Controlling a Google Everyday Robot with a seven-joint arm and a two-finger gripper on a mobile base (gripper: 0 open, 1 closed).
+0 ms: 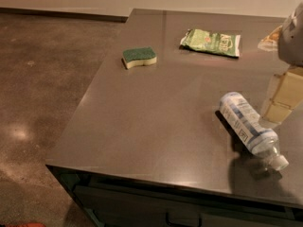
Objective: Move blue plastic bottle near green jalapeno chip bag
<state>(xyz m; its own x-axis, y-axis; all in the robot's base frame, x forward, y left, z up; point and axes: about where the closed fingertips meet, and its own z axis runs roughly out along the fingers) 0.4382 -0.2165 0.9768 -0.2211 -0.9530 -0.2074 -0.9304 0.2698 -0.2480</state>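
A clear plastic water bottle with a white-and-blue label and a white cap (248, 128) lies on its side in the lower right of the frame. Its cap points to the lower right corner. It rests on a big, flat, dark grey-brown counter top (156, 117).

The robot's pale yellow gripper (279, 104) comes down from the right edge of the frame. In the picture, it reaches toward the bottle's upper right side. I cannot tell if it touches the bottle. The gripper is spread.

A flat, crinkly light-green chip bag with white ends (211, 42) lies in the upper right part of the frame, near the far edge of the counter. It is well apart from the bottle.

A yellow sponge with a dark green top (139, 57) lies to the left of the bag, in the upper middle. The shiny brown floor (42, 79) fills the left side.
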